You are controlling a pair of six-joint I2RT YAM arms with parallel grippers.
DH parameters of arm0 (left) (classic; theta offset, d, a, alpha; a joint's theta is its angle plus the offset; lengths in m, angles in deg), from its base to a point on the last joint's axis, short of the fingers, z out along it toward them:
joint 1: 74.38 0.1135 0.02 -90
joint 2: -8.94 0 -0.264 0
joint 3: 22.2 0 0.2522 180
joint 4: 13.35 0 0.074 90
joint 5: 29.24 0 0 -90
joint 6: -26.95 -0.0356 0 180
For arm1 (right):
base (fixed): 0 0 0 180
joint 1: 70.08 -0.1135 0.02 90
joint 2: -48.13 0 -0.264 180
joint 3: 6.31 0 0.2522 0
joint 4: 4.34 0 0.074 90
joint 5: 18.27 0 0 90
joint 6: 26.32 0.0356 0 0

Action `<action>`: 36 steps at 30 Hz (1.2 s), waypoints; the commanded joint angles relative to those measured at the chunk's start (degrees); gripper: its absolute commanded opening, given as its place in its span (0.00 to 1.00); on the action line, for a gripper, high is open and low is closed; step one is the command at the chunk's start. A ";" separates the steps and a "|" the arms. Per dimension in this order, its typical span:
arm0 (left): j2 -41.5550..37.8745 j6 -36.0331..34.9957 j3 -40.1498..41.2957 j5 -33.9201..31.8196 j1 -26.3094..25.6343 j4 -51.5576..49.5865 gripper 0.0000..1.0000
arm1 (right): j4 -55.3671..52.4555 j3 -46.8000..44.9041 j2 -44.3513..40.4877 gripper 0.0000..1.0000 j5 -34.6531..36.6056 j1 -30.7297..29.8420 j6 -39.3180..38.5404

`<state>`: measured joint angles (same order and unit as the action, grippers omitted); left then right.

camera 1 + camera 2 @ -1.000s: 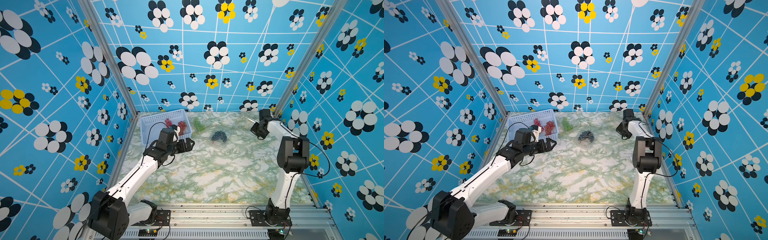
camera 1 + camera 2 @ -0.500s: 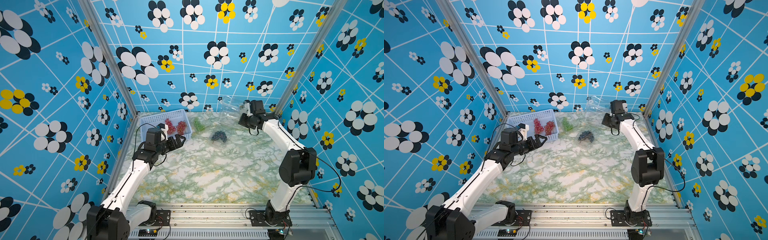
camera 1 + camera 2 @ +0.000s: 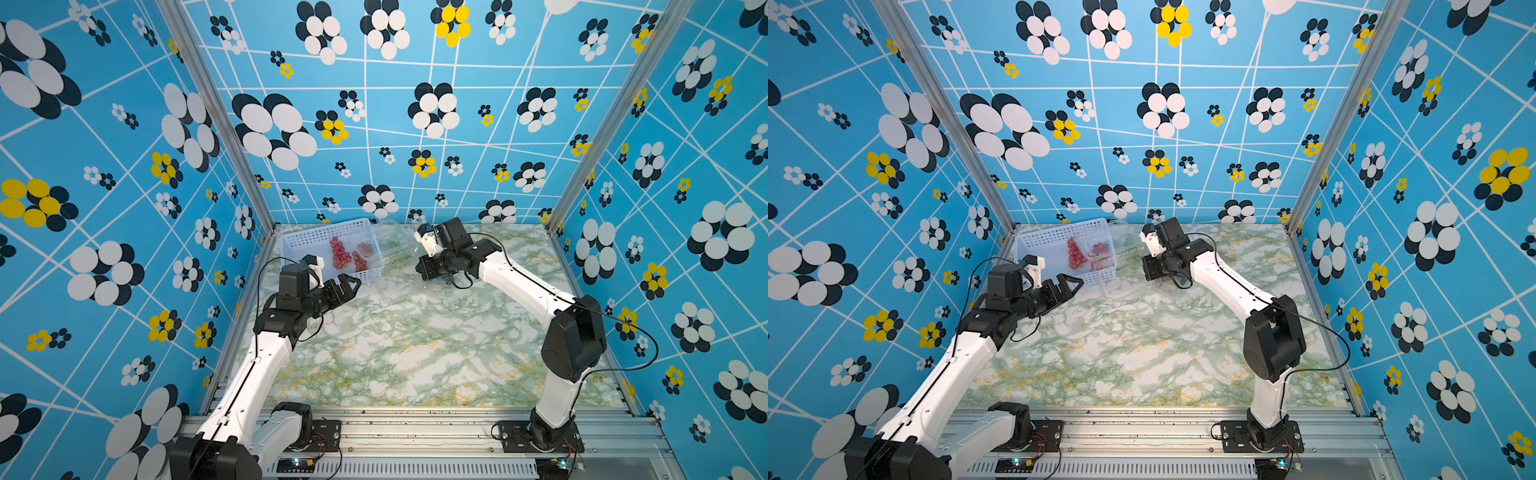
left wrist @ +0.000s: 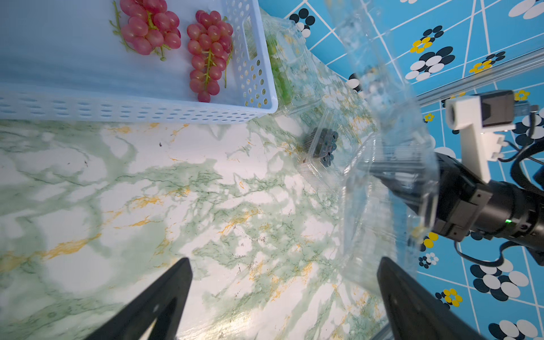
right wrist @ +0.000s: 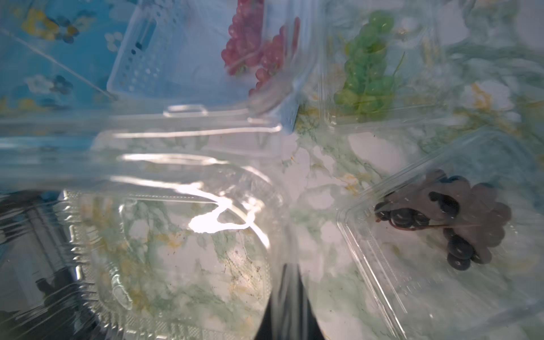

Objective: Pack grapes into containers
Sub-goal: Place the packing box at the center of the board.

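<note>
Two pinkish-red grape bunches (image 3: pixel 338 253) (image 4: pixel 209 56) lie in the pale blue basket (image 3: pixel 316 239). Green grapes (image 4: pixel 279 73) (image 5: pixel 365 76) sit in a clear container right beside the basket. Dark grapes (image 4: pixel 322 144) (image 5: pixel 441 217) rest in another open clear container; my right arm hides them in both top views. My right gripper (image 3: pixel 422 270) (image 5: pixel 284 270) is shut on the edge of a third, empty clear container (image 4: pixel 382 206) (image 5: pixel 176 235), held above the table near the dark grapes. My left gripper (image 3: pixel 349 286) (image 4: pixel 282 260) hangs open and empty at the basket's front corner.
The basket stands in the far left corner against the patterned wall (image 3: pixel 415 124). The clear containers crowd the strip between basket and right gripper. Green-veined marble table (image 3: pixel 415 353) stretches toward the front rail.
My right arm swung from the far right corner leftward and up over the dark grapes, carrying the clear container. My left gripper shifted a little left along the basket's front, still open.
</note>
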<state>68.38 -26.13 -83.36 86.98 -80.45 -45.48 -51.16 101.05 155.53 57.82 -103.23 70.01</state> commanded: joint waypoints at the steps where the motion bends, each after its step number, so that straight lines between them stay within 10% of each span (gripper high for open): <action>1: -0.38 0.51 1.17 0.94 0.45 -0.77 0.99 | -3.05 -1.49 3.16 0.00 -0.11 -2.36 -5.26; 9: 0.55 0.99 1.96 1.00 0.51 0.37 1.00 | -4.20 -2.39 8.07 0.00 8.23 -4.11 -5.60; 24: 0.59 0.78 3.80 1.62 0.44 0.96 0.99 | -5.17 5.54 9.74 0.37 27.26 -4.69 0.29; 30: 0.90 1.31 4.32 2.17 0.50 2.11 0.99 | -11.83 5.30 2.80 0.64 35.70 -4.69 18.86; 36: 1.06 1.26 4.59 2.38 0.18 3.08 0.99 | -9.04 -8.23 -5.13 0.80 24.54 -4.99 35.75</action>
<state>69.14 -24.88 -80.10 88.44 -80.40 -43.95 -59.14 98.52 152.55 86.61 -107.58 93.68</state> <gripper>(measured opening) 0.995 0.790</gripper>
